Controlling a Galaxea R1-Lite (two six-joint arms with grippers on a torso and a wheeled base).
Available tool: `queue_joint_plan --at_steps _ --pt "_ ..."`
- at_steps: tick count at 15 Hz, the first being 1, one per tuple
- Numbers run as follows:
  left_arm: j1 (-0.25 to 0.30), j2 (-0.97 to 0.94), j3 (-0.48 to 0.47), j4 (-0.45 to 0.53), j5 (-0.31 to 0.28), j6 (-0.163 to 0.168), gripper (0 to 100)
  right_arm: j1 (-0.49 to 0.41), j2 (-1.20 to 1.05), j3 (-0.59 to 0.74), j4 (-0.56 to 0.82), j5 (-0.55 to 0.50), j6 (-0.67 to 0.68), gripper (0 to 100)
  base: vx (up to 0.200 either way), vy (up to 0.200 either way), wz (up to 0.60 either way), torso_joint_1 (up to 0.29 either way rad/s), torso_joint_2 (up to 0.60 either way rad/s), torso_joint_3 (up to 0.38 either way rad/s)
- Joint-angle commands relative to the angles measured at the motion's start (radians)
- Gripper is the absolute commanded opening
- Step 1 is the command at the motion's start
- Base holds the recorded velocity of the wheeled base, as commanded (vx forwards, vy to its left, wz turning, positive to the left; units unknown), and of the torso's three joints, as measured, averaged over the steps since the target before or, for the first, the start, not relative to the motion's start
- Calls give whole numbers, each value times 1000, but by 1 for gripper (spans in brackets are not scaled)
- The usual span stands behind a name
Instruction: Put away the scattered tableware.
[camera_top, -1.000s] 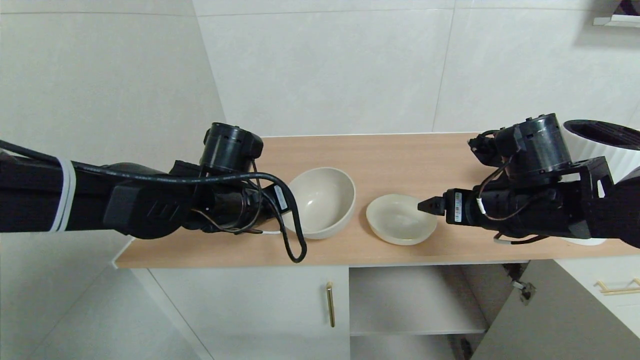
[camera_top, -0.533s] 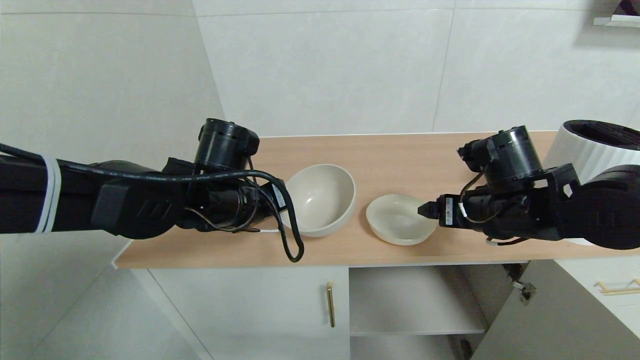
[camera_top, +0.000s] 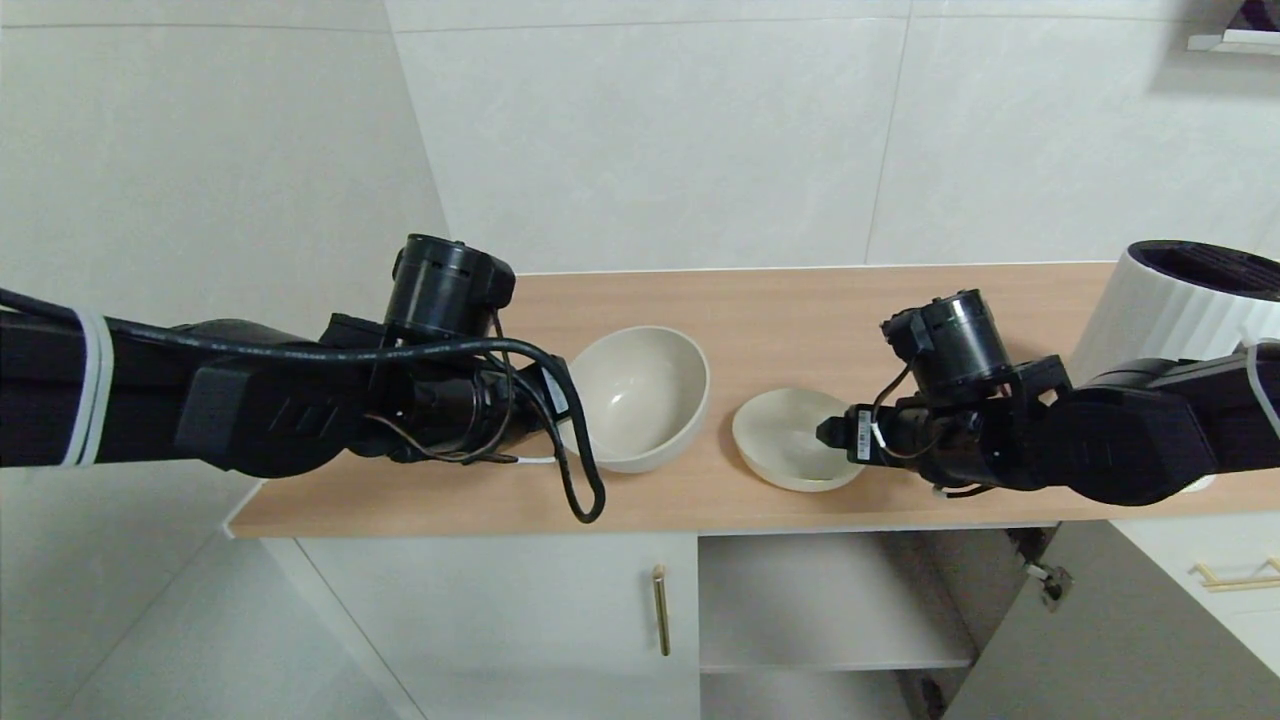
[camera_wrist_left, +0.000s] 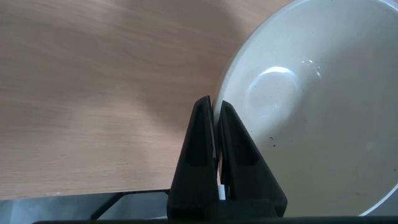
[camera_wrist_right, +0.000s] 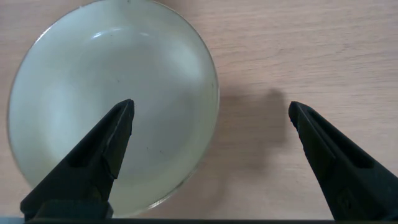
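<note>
Because the left pincer (camera_wrist_left: 214, 102) is closed hard on the rim of the deep cream bowl (camera_top: 645, 395), one finger inside the wall and one outside, the bowl sits tipped on the wooden surface (camera_top: 800, 310) rather than flat on its foot. A rim pinch makes sense here, since the bowl looks too broad to be spanned whole.

Just beside it, apart from it, lies the shallow pale dish (camera_top: 790, 440), flat on the wood. The right pincer (camera_wrist_right: 210, 106) hangs over the dish's edge with its fingers spread wide and holding nothing. One finger is over the basin and the other over bare wood past the rim (whether either tip touches is not clear). That straddle reads as lining up the same rim pinch, so the dish is probably next to be gripped.

Under the surface a cupboard door (camera_top: 1050, 640) stands open on a white shelf (camera_top: 830, 600), the likely home for both pieces. A white ribbed container (camera_top: 1150, 300) stands at the right end, behind the right arm.
</note>
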Motion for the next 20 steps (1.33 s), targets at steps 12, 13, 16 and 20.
queue_joint_plan --at_steps 12,13,16,20 --pt "-2 -8 2 0 2 0 0 0 7 -1 -1 4 4 0 0 0 0 0 0 0" --pt "-2 -10 2 0 2 0 0 0 7 -1 -1 4 4 0 0 0 0 0 0 0" --pt "-2 -10 2 0 0 0 0 0 1 -1 -1 4 4 0 0 0 0 0 0 0" --pt "0 -63 22 15 0 0 0 2 -50 6 9 13 7 0 0 0 0 0 0 0"
